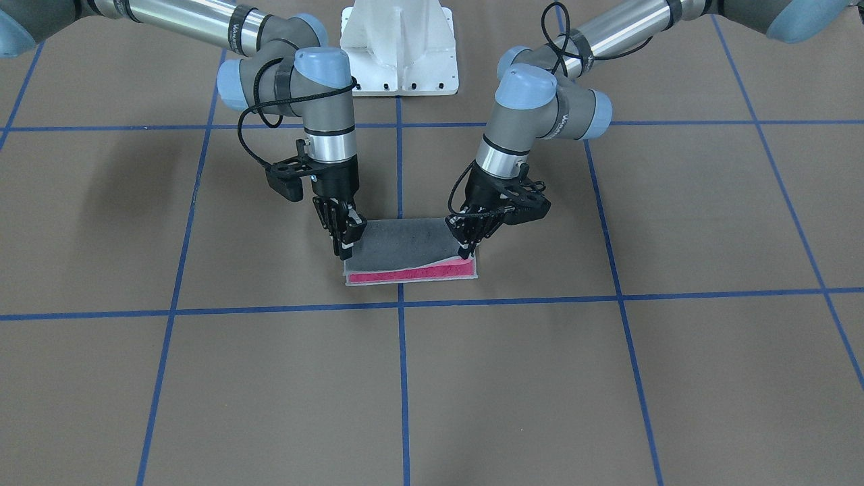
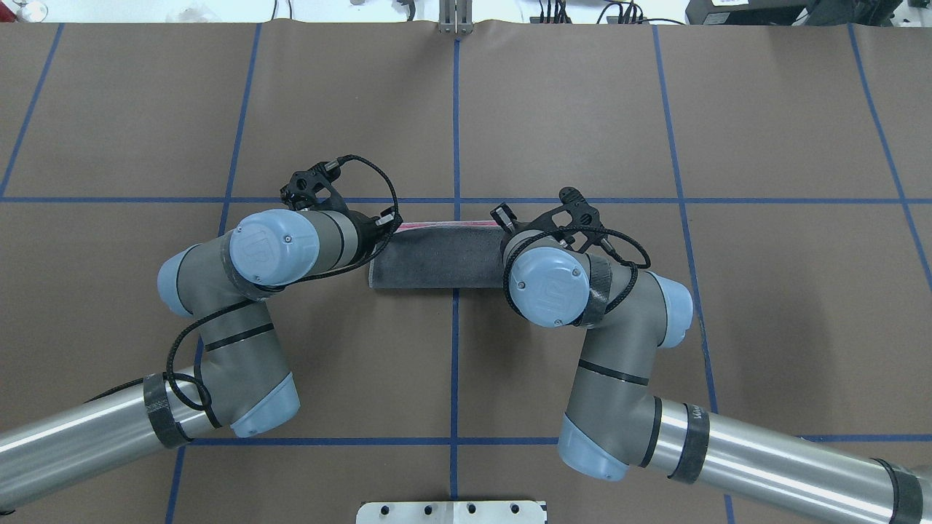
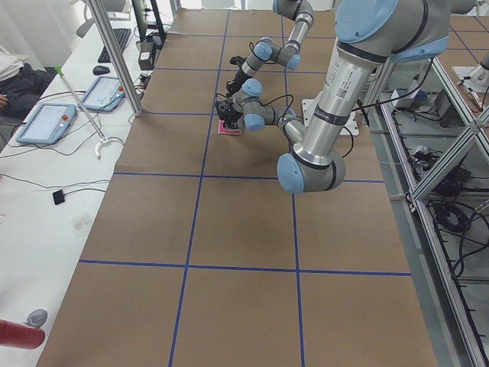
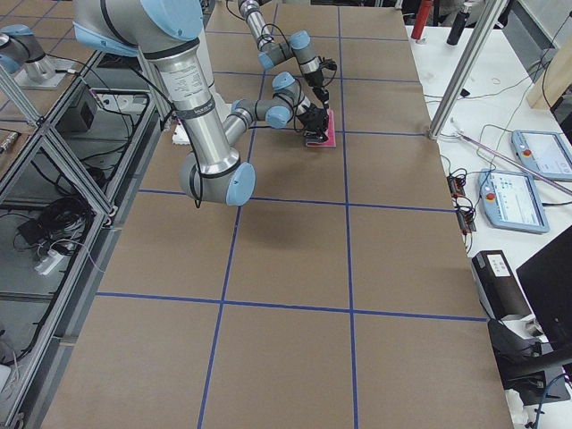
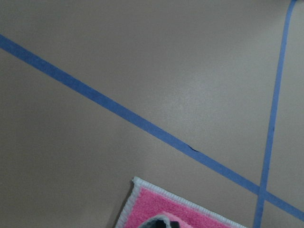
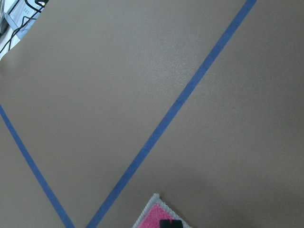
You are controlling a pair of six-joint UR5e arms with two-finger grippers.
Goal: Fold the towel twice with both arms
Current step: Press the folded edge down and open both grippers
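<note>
My black two-finger left gripper, right of frame centre, and my right gripper, left of centre, are each clenched on a corner of a grey flap. The brown paper-covered table stretches wide below and to both sides. The small terry towel lies at centre, folded grey over pink, just above a blue tape line. A pink strip with a light stitched border shows along its lower edge.
</note>
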